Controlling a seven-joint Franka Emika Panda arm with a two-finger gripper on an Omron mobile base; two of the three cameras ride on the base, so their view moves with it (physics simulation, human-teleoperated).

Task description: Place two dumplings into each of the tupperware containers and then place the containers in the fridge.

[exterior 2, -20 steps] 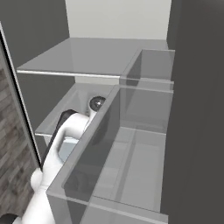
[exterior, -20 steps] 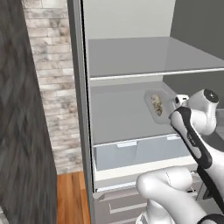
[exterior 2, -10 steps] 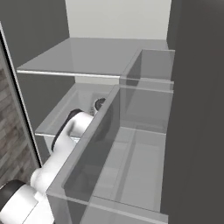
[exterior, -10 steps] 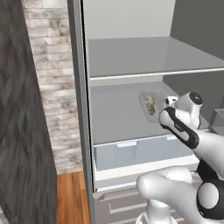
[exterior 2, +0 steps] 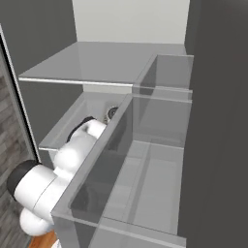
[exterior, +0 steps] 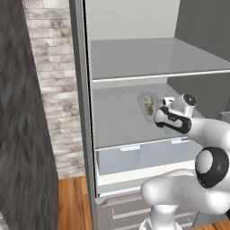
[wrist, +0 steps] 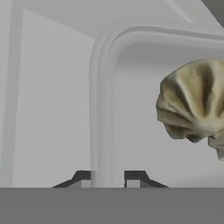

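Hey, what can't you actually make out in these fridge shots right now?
- Left base view: how many dumplings lie in the container; too small, and the arm covers its near end.
- Hand view: the dumpling is cut off by the right edge; the gripper pinches the container wall.
- Right base view: the arm hides most of the gripper and container.

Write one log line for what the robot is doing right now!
stage: container into fridge | fingers: shut on tupperware container rim | contents: dumpling inside | place: fridge middle shelf
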